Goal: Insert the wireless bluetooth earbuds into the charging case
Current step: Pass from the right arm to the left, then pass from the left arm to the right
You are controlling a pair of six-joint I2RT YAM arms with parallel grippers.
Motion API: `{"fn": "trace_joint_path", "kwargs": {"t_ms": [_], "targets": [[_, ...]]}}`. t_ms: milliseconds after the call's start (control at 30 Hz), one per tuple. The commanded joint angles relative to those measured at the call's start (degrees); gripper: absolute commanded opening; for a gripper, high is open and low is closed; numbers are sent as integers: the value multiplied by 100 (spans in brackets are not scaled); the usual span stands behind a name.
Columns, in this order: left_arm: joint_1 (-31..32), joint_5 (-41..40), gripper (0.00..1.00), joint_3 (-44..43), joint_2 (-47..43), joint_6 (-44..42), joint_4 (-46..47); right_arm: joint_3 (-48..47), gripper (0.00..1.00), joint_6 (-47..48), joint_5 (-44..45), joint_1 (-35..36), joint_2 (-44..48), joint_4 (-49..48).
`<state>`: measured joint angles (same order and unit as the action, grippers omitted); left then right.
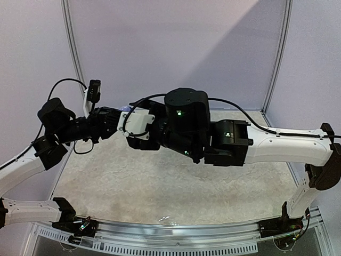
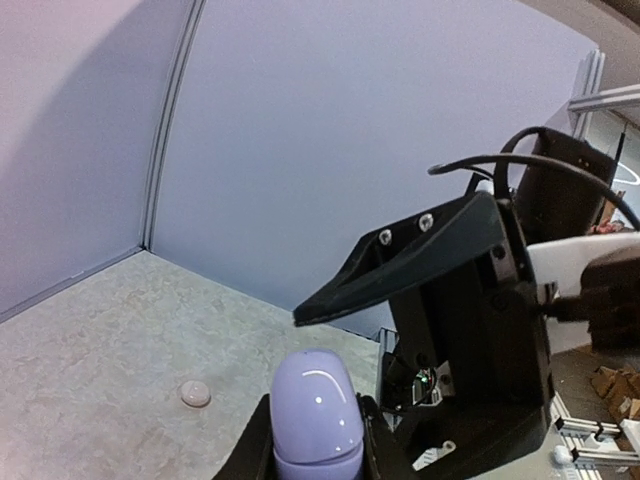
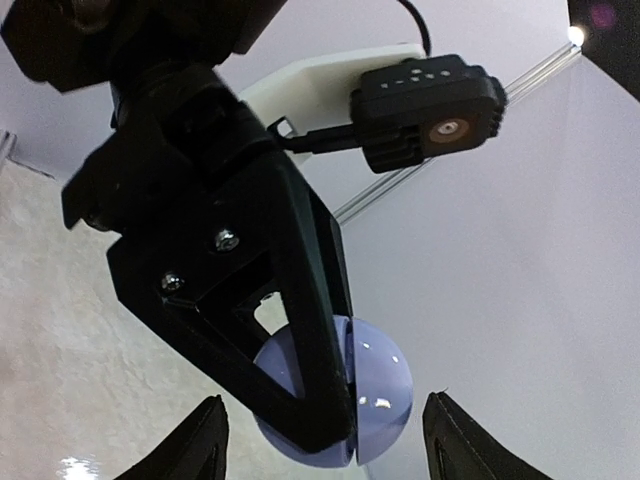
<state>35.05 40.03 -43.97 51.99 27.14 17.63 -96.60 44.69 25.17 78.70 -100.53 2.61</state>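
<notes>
Aloft, left gripper [image 2: 312,452] seemingly around case [image 2: 317,400]

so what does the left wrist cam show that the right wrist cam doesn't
Only the left wrist view shows a small pale rounded piece lying on the table, possibly an earbud. Only the right wrist view shows the left arm's wrist camera and both fingers of the right gripper, spread open. Both show the lavender charging case clamped in the left gripper.
</notes>
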Motion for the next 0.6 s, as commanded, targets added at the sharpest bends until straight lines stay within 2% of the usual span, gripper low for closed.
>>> {"fn": "trace_joint_path", "kwargs": {"t_ms": [0,100,200,267,367,400,567], "targets": [[-40,-6,0,73,-108,-947,-12,126,69,-1039,-521,-2,618,464],[-48,-201,0,64,-61,-1193,-176,255,70,-1486,-732,-12,806,708],[-111,-376,0,116,49,-777,-340,300,73,-1742,-647,-19,841,991],[-146,-268,0,204,123,-434,-305,366,79,-1816,-624,-17,850,1047],[-147,-142,0,209,189,-258,-229,330,96,-1590,-488,7,743,1041],[-147,-144,0,166,230,-241,-237,286,99,-1494,-390,9,668,998],[-143,63,0,10,346,92,-205,299,99,-541,-3,12,327,280]]}}
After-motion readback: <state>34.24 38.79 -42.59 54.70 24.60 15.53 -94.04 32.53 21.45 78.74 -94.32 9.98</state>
